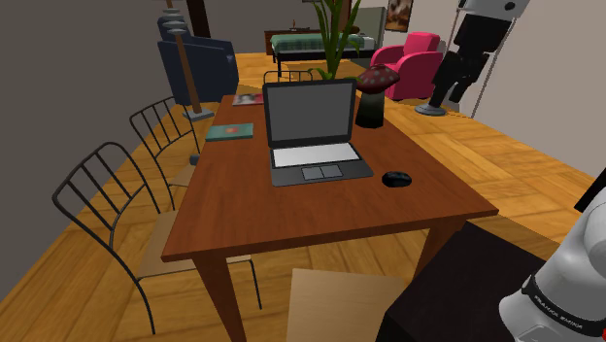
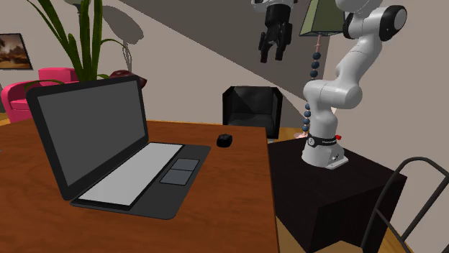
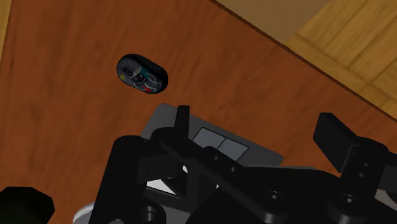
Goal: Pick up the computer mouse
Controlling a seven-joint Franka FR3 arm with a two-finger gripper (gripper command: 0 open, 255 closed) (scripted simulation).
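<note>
Brown table (image 1: 243,199) carried computer mouse (image 1: 396,179) right of centre in shoulder view, beside laptop (image 1: 311,131). End effector (image 2: 271,54) hung high above, released, empty. Judged best: descend straight, straddle mouse's narrow width, then close

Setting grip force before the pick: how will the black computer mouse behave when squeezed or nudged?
The computer mouse looks small, low and rounded, so probably light, rigid and unlikely to tip. Its domed shell may slip from the open tool if pinched high. On the flat table it would likely slide, not roll.
</note>
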